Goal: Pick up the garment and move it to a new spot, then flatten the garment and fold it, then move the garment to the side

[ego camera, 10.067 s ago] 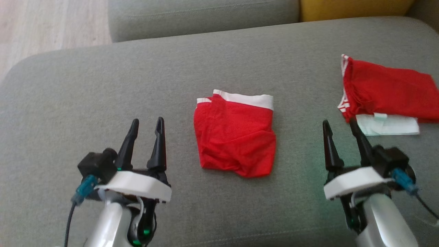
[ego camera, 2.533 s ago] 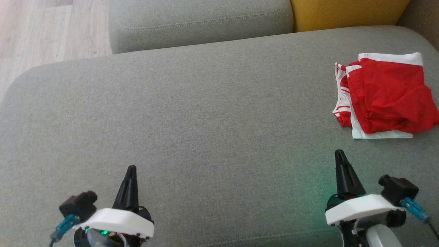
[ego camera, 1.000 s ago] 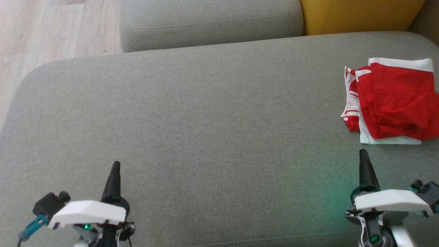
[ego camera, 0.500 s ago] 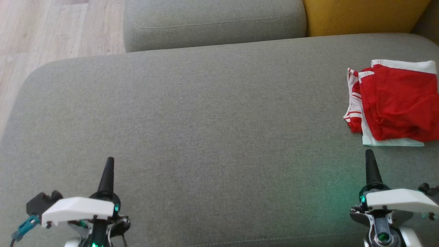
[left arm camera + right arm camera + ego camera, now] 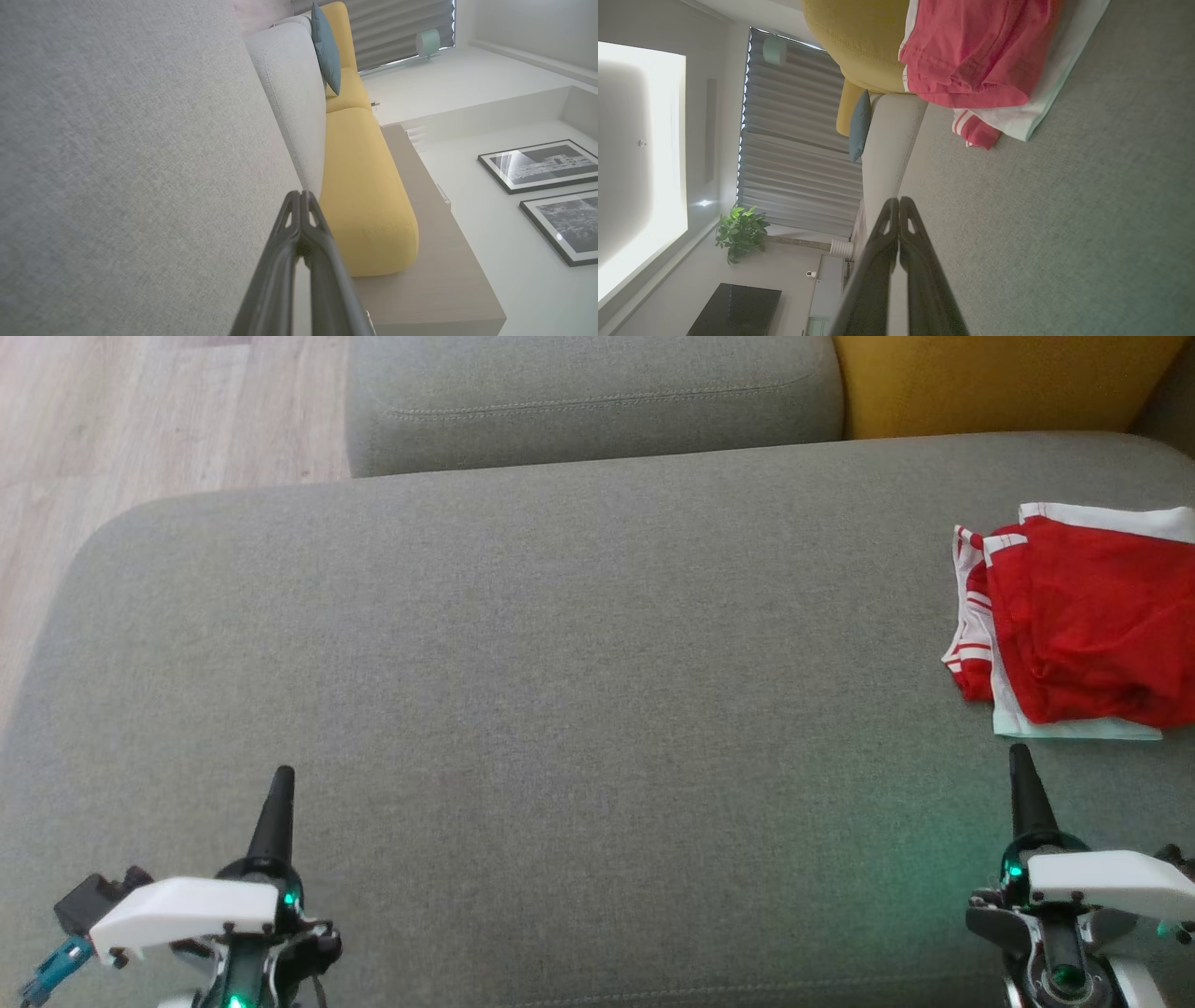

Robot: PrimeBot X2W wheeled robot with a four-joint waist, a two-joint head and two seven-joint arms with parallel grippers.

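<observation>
The garment (image 5: 1092, 625), red with a white waistband and folded, lies at the far right of the grey sofa seat (image 5: 560, 691) on top of another red-and-white garment (image 5: 967, 644). The right wrist view has the garment (image 5: 976, 60) near its top edge. My right gripper (image 5: 1019, 756) is shut and empty, just short of the pile's near edge; its fingertips (image 5: 898, 204) meet. My left gripper (image 5: 281, 777) is shut and empty at the seat's front left, its tips pressed together in the left wrist view (image 5: 301, 196).
A grey backrest cushion (image 5: 588, 392) and a yellow cushion (image 5: 999, 378) line the far side. Wooden floor (image 5: 140, 420) lies past the seat's left end. The seat's front edge runs just below both grippers.
The head camera has drifted, so the whole picture slid right and down a little. Both grippers sank toward the lower corners and closed. The pile did not move on the seat.
</observation>
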